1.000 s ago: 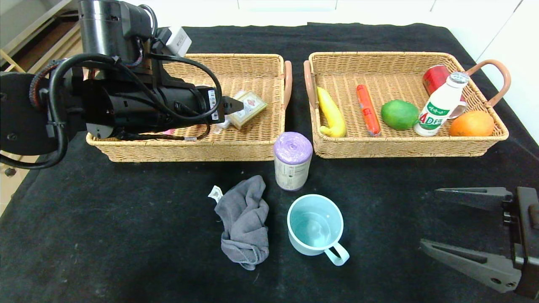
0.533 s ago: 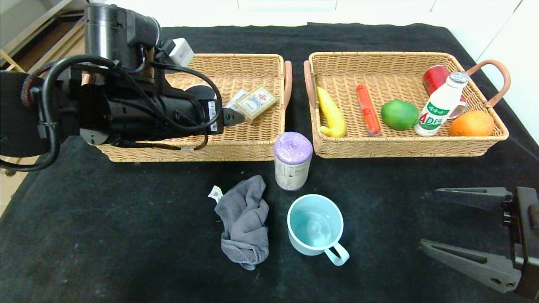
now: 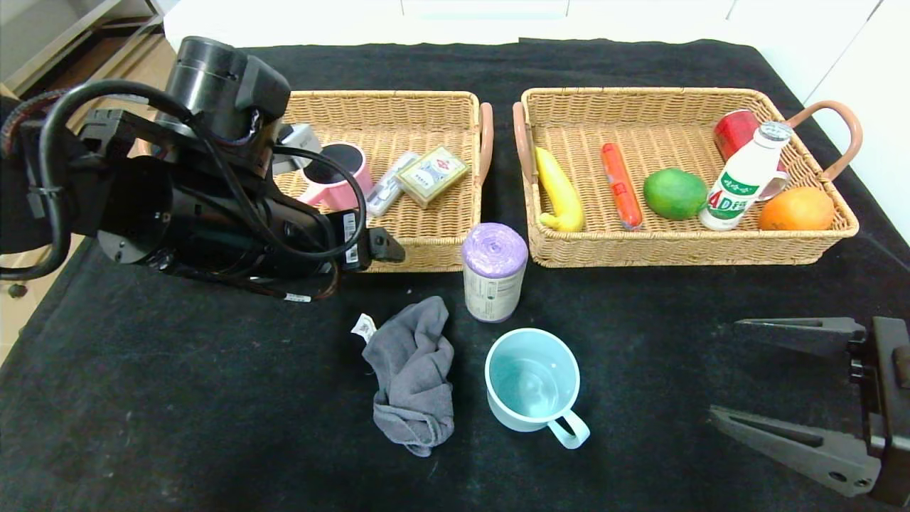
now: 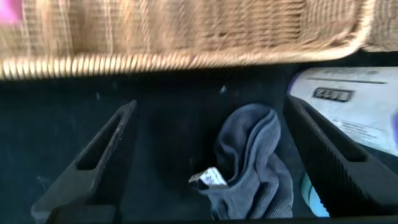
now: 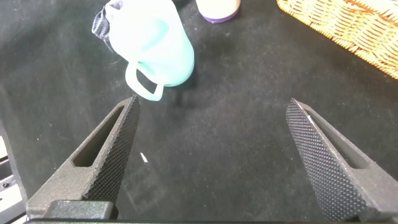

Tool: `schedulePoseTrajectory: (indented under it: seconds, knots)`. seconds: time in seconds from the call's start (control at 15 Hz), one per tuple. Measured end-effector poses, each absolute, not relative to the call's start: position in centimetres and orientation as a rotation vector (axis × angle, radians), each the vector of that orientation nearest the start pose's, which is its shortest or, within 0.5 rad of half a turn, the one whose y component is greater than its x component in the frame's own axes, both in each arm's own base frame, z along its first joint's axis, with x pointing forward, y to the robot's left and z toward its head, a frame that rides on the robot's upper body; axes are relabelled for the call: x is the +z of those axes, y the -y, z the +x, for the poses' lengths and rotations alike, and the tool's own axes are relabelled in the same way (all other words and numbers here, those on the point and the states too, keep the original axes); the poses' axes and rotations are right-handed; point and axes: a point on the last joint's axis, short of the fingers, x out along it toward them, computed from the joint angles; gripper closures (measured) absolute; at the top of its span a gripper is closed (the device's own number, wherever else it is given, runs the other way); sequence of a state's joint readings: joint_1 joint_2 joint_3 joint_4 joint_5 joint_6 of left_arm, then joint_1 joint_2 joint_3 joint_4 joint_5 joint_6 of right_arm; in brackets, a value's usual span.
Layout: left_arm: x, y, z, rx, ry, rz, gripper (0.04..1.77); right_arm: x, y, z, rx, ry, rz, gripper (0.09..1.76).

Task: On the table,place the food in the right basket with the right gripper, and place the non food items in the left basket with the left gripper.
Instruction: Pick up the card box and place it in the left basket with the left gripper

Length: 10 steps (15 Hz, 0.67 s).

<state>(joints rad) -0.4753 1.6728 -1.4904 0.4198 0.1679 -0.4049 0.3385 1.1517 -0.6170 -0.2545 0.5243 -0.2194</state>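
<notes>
Table (image 3: 213,398) black-clothed. Left basket (image 3: 426,245) held pink mug (image 3: 338,178), card box (image 3: 431,174), small packet (image 3: 387,192). Right basket (image 3: 682,245) held banana, sausage, lime, orange, milk bottle, red can. Left gripper (image 4: 214,165) hovered at left basket's front rim, jaws spread, empty. Right gripper (image 5: 211,155) parked near table's right edge, jaws released. On cloth between baskets and robot: gray rag (image 3: 416,373), teal cup (image 3: 532,380), purple bag roll (image 3: 494,272).

"AD" — white bottle (image 3: 743,179) label

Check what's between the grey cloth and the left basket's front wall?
Bare black tablecloth only, seen in the left wrist view between grey cloth and left basket.
</notes>
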Motion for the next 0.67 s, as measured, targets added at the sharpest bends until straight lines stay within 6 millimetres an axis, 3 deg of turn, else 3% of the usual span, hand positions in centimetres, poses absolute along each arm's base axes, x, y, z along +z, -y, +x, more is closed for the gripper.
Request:
schedulePoseTrajectory:
  seconds: [0.67]
  knots:
    - [26.0,16.3,25.0,-0.216,-0.823,-0.162,0.11,22.3,-6.4,14.9,0.885,-0.192,-0.177,0.14]
